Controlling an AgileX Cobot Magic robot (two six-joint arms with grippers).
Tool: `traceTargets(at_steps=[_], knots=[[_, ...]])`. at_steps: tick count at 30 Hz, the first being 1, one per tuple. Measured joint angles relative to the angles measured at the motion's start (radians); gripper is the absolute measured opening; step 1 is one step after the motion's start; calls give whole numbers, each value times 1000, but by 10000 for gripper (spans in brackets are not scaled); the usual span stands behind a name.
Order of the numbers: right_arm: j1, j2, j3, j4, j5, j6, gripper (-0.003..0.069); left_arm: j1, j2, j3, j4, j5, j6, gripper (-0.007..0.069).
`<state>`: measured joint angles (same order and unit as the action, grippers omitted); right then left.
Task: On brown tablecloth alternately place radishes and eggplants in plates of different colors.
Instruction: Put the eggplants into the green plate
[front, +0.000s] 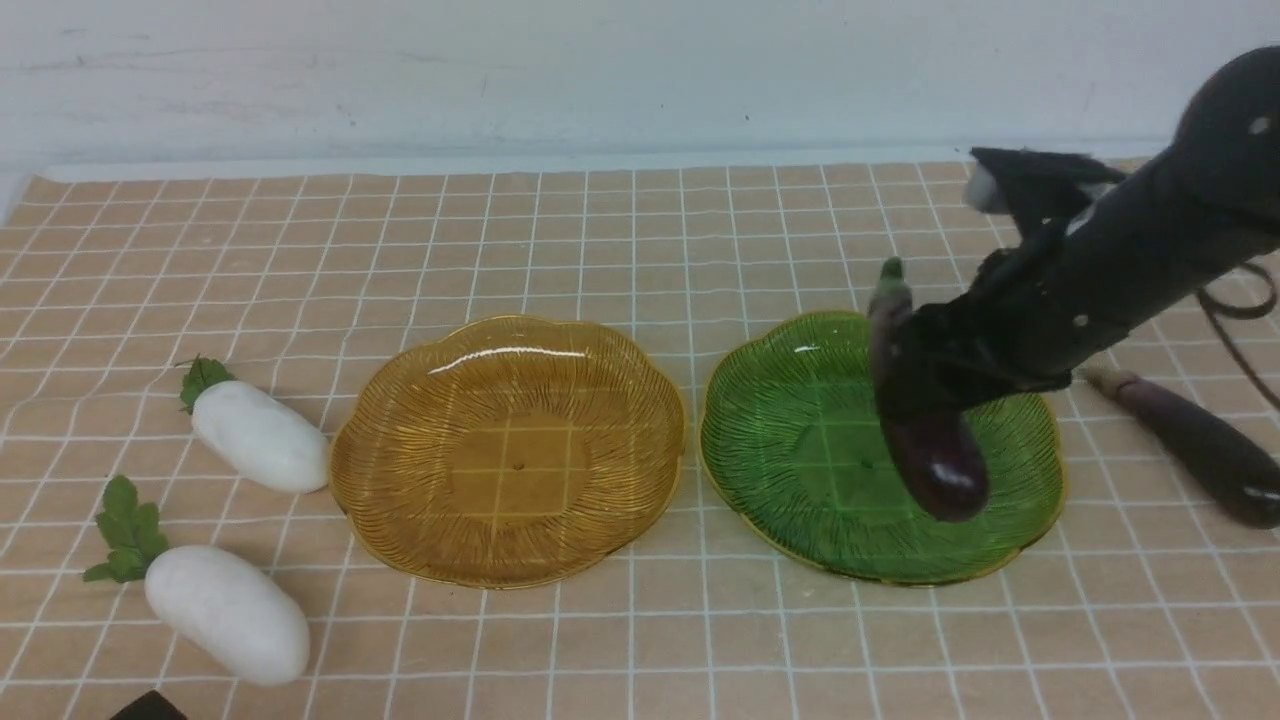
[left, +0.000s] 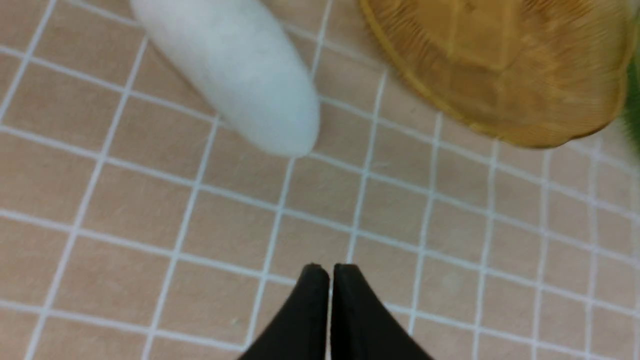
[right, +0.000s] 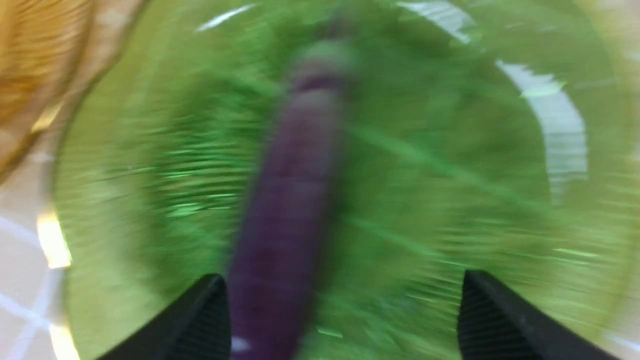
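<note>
Eggplant over green plate — right gripper spread wide (left gripper clenched, empty).

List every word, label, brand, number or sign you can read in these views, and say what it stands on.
None: no text, label, brand, number or sign shows in any view.
The brown tablecloth carries only a white grid.
The amber plate, the green plate, the radishes and the eggplants are unmarked.
The right wrist view is motion-blurred, but nothing like lettering shows there.
</note>
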<state>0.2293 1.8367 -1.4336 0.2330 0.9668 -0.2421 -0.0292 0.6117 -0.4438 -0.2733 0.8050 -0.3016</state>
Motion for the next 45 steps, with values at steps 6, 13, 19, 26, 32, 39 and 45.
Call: traceTargets(at_steps=[6,13,19,26,32,39,45], knots=[[-147,0,-80,-120,96,63,268,0,86,-24,10,20,1,26],[-311,16,-87,-171,118,70,20,0,110,-25,25,15,4,74],[-361,61,-87,-161,127,66,85,0,110,-25,36,-25,4,107],[-362,123,-87,-169,126,53,365,0,110,-25,40,-32,4,151],[-362,203,-87,-218,126,50,536,0,110,-25,40,-32,4,190],[-362,248,-104,-204,166,48,424,0,111,-25,62,-58,22,200],[-362,245,-211,-85,244,50,332,0,111,-25,78,-74,26,201]])
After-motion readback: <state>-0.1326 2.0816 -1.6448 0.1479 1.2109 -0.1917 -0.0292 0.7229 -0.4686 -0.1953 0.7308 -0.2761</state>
